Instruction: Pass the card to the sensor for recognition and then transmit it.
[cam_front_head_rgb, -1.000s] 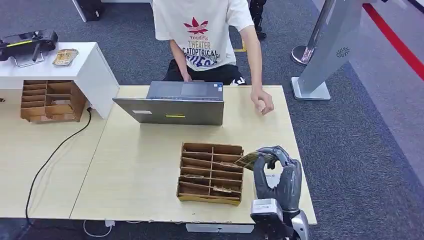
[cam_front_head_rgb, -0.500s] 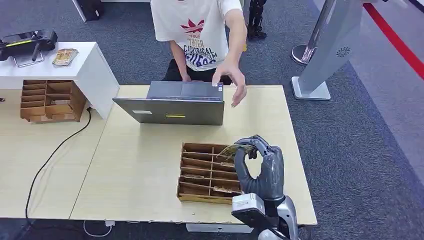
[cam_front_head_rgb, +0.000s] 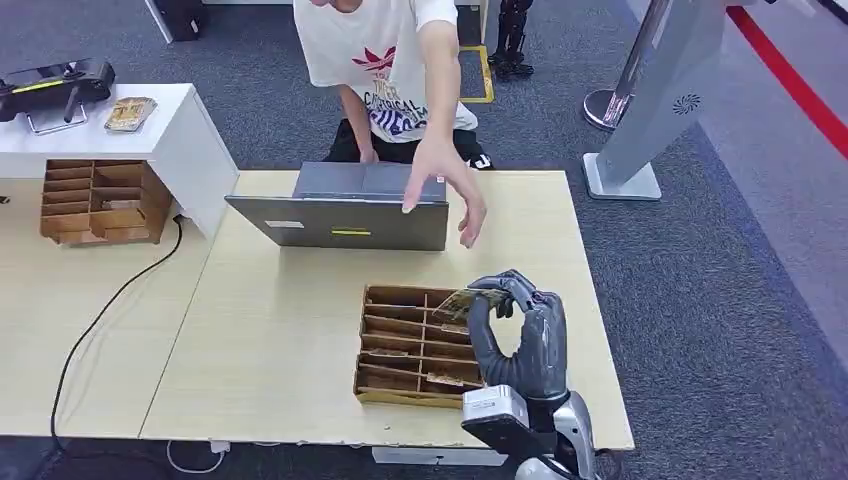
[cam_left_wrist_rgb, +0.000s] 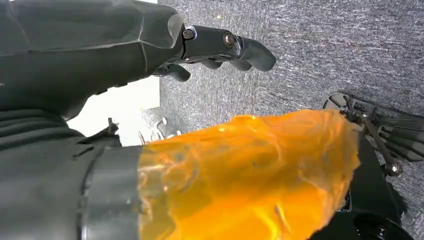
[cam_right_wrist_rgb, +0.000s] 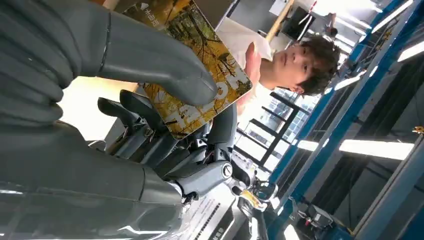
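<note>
Pale wood counter (cam_front_head_rgb: 290, 330) lies before us; our right hand (cam_front_head_rgb: 525, 340) stands upright at its near right edge, fingers (cam_right_wrist_rgb: 150, 60) pinching the card (cam_front_head_rgb: 462, 302) above the slotted box (cam_front_head_rgb: 400, 345). Beyond, a person's hand (cam_front_head_rgb: 445, 185) reaches over the laptop (cam_front_head_rgb: 340, 210).

Person's white T-shirt (cam_front_head_rgb: 385, 50): a red trefoil leaf logo, with dark printed lines beneath; "THEATER" can be partly made out, the rest is blocked by the arm.
Card (cam_right_wrist_rgb: 200, 65): yellow foliage picture with pale lettering, too covered and tilted to read.
</note>
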